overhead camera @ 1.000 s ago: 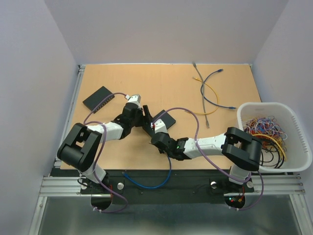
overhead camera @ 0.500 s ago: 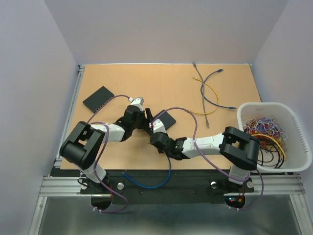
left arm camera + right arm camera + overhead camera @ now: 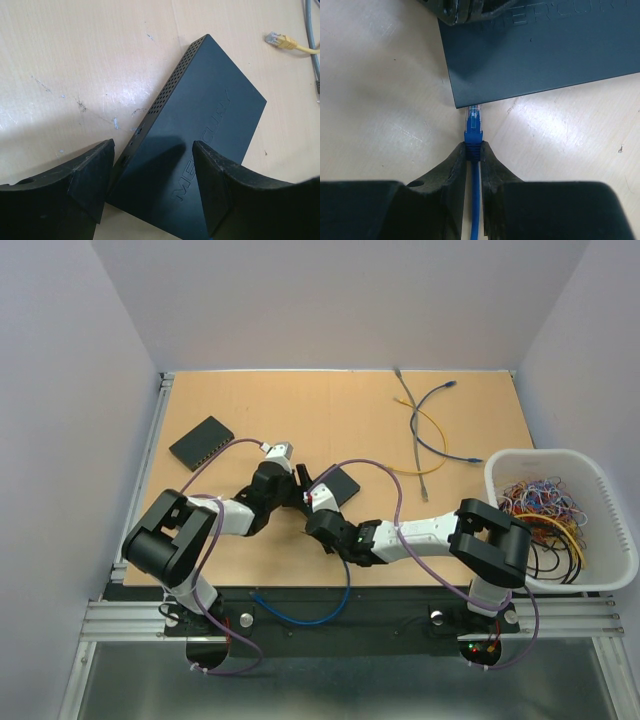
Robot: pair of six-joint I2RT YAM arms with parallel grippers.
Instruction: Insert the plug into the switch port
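Overhead, the tan worktop [image 3: 330, 410] sits between pale lilac walls [image 3: 330, 300]; left gripper [image 3: 152, 165] spread above the switch [image 3: 210, 120], right gripper [image 3: 474, 150] pinching the blue plug [image 3: 473, 122].

Switch [image 3: 340, 483] sits mid-table [image 3: 330, 410]. Left gripper [image 3: 152, 165] straddles its corner from the left, jaws apart, & right gripper [image 3: 473, 149] is just in front. Plug [image 3: 473, 119] is pinched btwn right fingers, tip at switch's near edge. Its cable [image 3: 300, 618] loops back over near edge btwn arm bases. Second switch [image 3: 203, 441] is far left, well apart. Loose cables [image 3: 425, 435] lie far right of centre. Basket [image 3: 545, 455] is at right edge w/ cable tangle [image 3: 540, 502] in it.
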